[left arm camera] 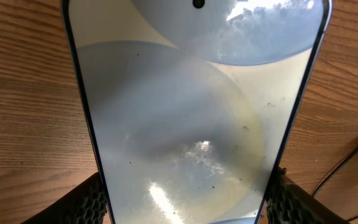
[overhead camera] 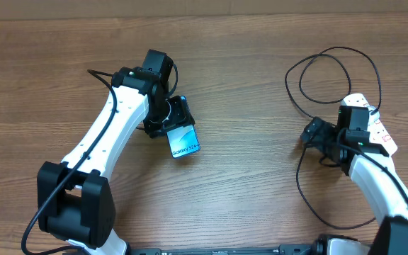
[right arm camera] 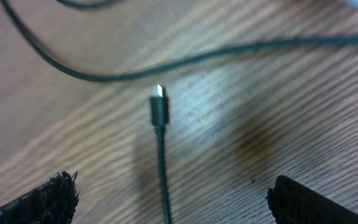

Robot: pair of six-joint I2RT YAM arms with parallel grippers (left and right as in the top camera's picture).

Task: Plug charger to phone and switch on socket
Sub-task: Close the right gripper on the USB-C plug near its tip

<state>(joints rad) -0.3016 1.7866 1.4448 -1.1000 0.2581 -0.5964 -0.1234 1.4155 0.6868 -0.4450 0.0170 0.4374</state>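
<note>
As left gripper [left arm camera: 188,205] clamps the slick phone [left arm camera: 185,112], right gripper [right arm camera: 179,199] gapes over the limp charger [right arm camera: 159,112], best pinched behind its tip.

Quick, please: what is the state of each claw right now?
Left claw: closed on the phone.
Right claw: open, holding nothing; the charger lies loose below it.
</note>
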